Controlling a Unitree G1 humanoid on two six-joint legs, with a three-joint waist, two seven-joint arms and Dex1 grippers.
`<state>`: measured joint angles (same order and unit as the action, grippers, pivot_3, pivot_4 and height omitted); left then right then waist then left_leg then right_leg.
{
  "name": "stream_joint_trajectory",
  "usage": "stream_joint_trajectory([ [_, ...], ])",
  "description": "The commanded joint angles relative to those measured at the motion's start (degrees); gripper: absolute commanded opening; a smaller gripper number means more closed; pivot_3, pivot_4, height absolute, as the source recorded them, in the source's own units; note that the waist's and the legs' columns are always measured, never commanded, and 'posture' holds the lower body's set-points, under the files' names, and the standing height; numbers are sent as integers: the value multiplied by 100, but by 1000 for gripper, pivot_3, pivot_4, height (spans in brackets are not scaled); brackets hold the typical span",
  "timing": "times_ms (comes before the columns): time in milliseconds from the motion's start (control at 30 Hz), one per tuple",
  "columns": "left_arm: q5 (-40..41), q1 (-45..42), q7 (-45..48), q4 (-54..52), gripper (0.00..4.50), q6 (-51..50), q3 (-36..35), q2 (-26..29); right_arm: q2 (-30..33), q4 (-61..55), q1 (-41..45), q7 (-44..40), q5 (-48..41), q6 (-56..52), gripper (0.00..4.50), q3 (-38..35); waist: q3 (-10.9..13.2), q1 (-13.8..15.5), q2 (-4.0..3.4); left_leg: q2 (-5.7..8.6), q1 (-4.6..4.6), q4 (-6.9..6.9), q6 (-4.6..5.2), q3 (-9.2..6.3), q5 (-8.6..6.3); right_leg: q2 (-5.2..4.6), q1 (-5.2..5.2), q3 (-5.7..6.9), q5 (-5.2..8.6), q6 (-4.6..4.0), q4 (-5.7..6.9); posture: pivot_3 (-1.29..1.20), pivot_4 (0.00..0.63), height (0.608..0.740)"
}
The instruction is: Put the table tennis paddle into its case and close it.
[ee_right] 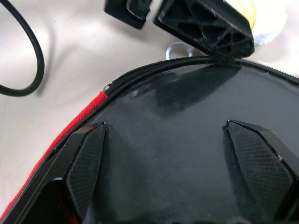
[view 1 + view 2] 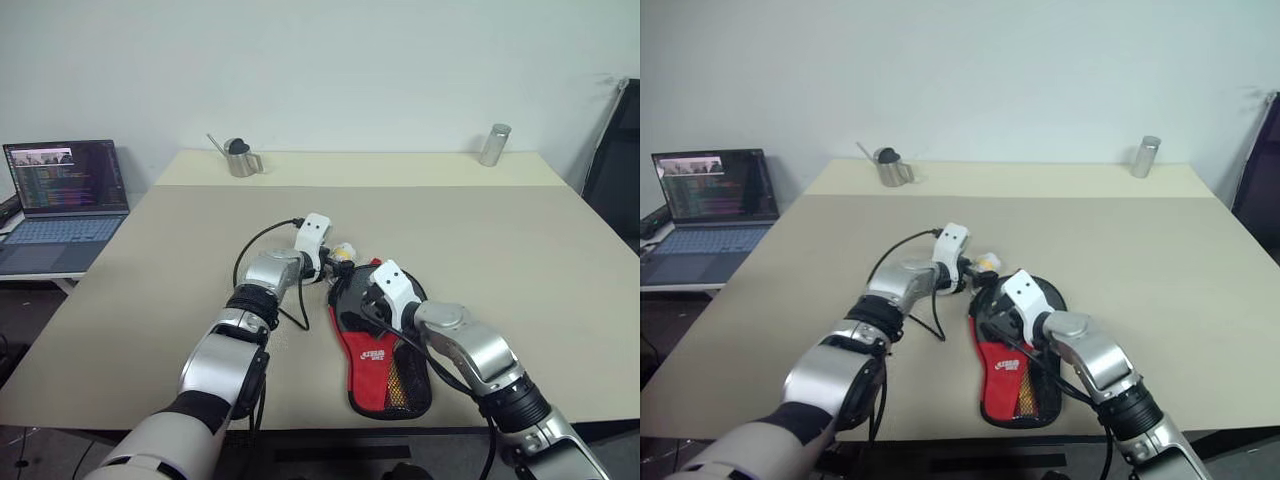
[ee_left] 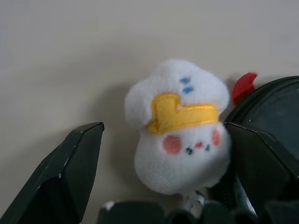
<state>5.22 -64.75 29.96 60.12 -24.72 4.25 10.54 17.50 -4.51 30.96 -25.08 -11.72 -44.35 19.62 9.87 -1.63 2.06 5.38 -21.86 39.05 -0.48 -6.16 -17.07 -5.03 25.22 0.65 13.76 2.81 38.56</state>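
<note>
Both jaws stand apart: the right gripper (image 1: 187,154) hovers over the case (image 2: 385,360), a smooth black fabric pouch with red panel lying on the beige table (image 2: 520,260); the left gripper (image 3: 163,154) frames a fluffy white plush charm (image 3: 180,126) at its round end.

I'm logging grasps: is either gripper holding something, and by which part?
Nothing is held: the left gripper stands open around the plush charm, the right gripper open over the case.

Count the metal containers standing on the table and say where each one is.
2. A metal pitcher stands at the table's far edge, toward the left; a metal cylinder stands at the far edge, toward the right. The arms may hide others.
</note>
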Motion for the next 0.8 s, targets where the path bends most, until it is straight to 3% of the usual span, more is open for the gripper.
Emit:
stream_joint_trajectory([
  [33, -102, -239, -203, 219, 4500, 208, -99, -134, -4, -121, -117, -71, 73, -190, 4479, 28, 0, 0, 0, 0, 0, 0, 0, 0, 0, 0, 0, 0, 0, 0, 1, 0, 150, 740],
  [300, -159, -297, -844, 568, 4500, 322, -331, -455, 18, -253, -177, -135, 181, -319, 4479, -16, -8, -1, 1, 0, 5, 1, 0, 2, 0, 0, 0, -1, 0, 0, 8, 0, 150, 740],
  [400, -140, -317, -988, 599, 3949, 366, -459, -492, -15, -277, -185, -128, 198, -363, 4500, -33, -10, -2, 1, 0, 6, 1, -1, 3, 0, 0, 0, -2, 0, 0, 11, 0, 150, 740],
  [667, -124, -345, -1456, 677, 1092, 592, -744, -481, 23, -305, -212, -223, 230, -492, 4500, 114, -10, -4, 2, 0, 7, 1, -2, 4, 1, 0, 1, -2, 0, 0, 15, 0, 150, 740],
  [767, -226, -347, -1500, 712, 388, 696, -713, -440, 42, -229, -197, -211, 280, -640, 4500, 138, -12, -6, 1, 0, 11, 1, -2, 6, 1, 0, 1, -4, 0, 0, 19, 0, 150, 740],
  [800, -258, -357, -1499, 746, 334, 742, -698, -423, 59, -212, -200, -228, 300, -673, 4500, 166, -14, -6, 1, 0, 11, 1, -3, 6, 1, 0, 0, -3, 0, 0, 21, 0, 150, 740],
])
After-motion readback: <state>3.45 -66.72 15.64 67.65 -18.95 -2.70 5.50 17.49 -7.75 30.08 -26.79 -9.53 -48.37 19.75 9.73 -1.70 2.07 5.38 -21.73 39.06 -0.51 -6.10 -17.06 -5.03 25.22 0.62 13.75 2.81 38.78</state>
